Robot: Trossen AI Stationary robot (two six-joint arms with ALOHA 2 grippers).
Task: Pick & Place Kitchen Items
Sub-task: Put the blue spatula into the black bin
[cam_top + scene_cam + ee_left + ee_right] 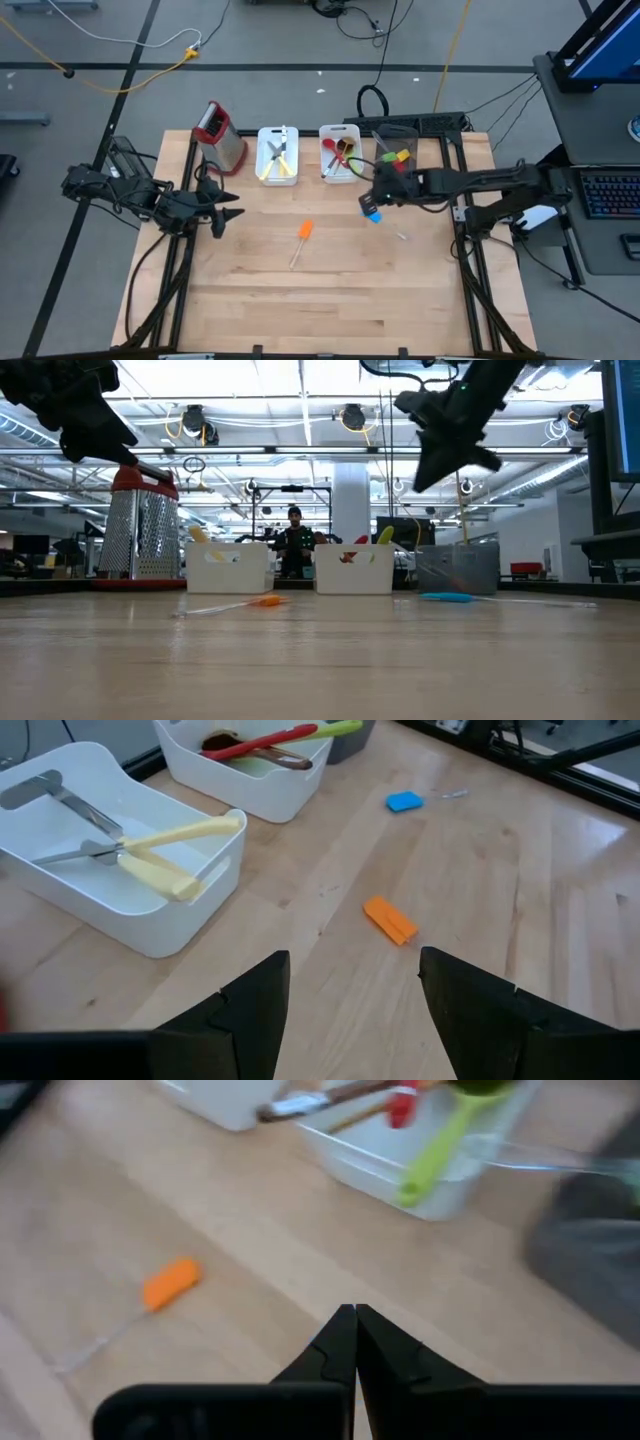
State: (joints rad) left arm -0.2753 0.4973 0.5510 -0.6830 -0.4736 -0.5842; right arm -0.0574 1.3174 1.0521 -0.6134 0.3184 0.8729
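most utensils already lie in the two white bins [277, 178]; the orange spatula [304, 231] and blue spatula [372, 215] are left on the table. the right gripper [355, 1342], fingers closed and empty, hangs above the blue one, which the left wrist view shows clearly. the left gripper [352, 985] is open, the orange spatula ahead of its fingers.

1. The wooden table [330, 300] carries everything.
2. Along its far edge, left to right: a grater [219, 134], a white bin [277, 155], a second white bin [340, 153] and a grey bin [397, 140].
3. An orange spatula [302, 236] lies near the middle.
4. A blue spatula [373, 215] lies right of it, nearer the grey bin.
5. The near half is bare wood.
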